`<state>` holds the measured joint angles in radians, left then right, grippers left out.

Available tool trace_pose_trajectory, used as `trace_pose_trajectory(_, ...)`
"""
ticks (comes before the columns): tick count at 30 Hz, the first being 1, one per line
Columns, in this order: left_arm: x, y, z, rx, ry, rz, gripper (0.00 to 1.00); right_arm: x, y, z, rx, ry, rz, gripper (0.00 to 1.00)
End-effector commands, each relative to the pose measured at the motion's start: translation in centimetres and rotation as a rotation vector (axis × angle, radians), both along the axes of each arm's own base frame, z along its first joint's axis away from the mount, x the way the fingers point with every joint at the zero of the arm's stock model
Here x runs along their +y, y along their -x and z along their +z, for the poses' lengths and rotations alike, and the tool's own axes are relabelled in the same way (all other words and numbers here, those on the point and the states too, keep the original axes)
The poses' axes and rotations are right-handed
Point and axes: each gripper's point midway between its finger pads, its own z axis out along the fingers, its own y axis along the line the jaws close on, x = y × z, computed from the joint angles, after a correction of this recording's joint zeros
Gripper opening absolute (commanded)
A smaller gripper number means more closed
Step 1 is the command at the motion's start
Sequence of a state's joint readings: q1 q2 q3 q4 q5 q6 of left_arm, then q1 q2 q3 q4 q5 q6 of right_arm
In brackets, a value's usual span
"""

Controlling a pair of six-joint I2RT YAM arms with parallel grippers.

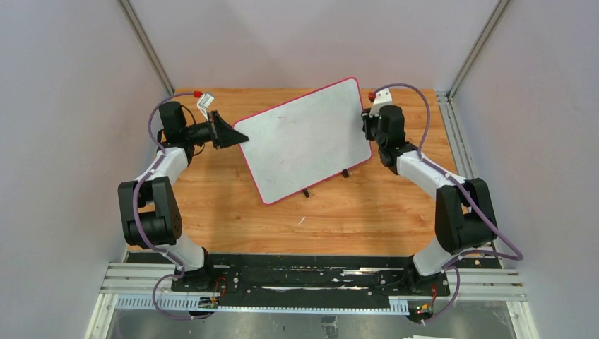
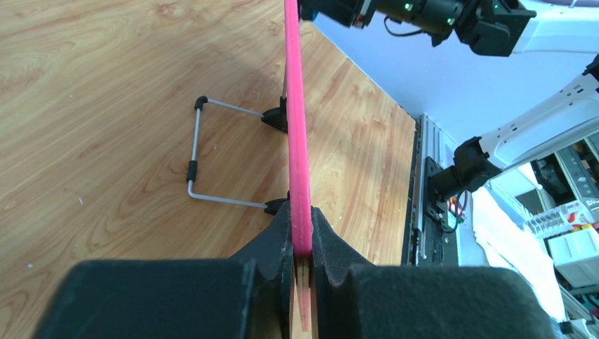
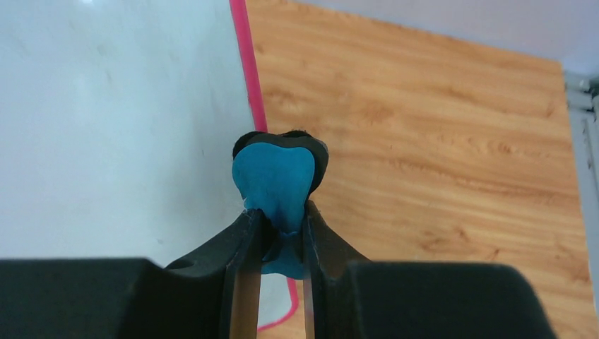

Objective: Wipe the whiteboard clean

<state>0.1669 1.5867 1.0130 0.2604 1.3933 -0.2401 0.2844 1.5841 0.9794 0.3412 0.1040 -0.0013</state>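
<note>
Whiteboard [image 1: 304, 138] tilted up near the far edge of the table [image 1: 367, 212], mid-width, propped on a wire stand [image 2: 212, 159]; gripped at its left corner by the left gripper [image 1: 229, 132], jaws clamped on the pink rim [image 2: 297, 134]; blue eraser [image 3: 275, 180] pinched in the right gripper [image 3: 281, 240], just beside the board's right edge; no containers on the table.

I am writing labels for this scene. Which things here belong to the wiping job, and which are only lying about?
Belong to the job:
- whiteboard, its pink edge clamped in the left pincer
- blue eraser, pinched in the right pincer
- wire stand under the board

Only lying about:
- wooden table
- small white scrap on the table
</note>
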Motion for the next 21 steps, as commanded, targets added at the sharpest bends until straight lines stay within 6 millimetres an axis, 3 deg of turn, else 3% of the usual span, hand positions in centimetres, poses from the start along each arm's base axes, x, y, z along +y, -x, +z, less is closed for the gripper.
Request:
trace_pose_trajectory(1, -0.4, 1.0, 0.6, -0.057, 0.01, -0.077, 0.0, 0.1, -1.8, 2.6, -0.041, 0.016, 0.014, 0.01)
trace_pose_trajectory(5, -0.4, 1.0, 0.6, -0.057, 0.009, -0.077, 0.0, 0.3, -2.4, 3.9, -0.057, 0.028, 0.023, 0.01)
trace_pose_trajectory(8, -0.4, 1.0, 0.5, -0.055, 0.009, -0.076, 0.0, 0.5, -2.3, 3.7, -0.055, 0.02, 0.03, 0.01)
trace_pose_trajectory(21, -0.4, 0.8, 0.4, -0.051, 0.009, -0.074, 0.0, 2.0, 0.5, -3.6, 0.066, 0.007, 0.062, 0.01)
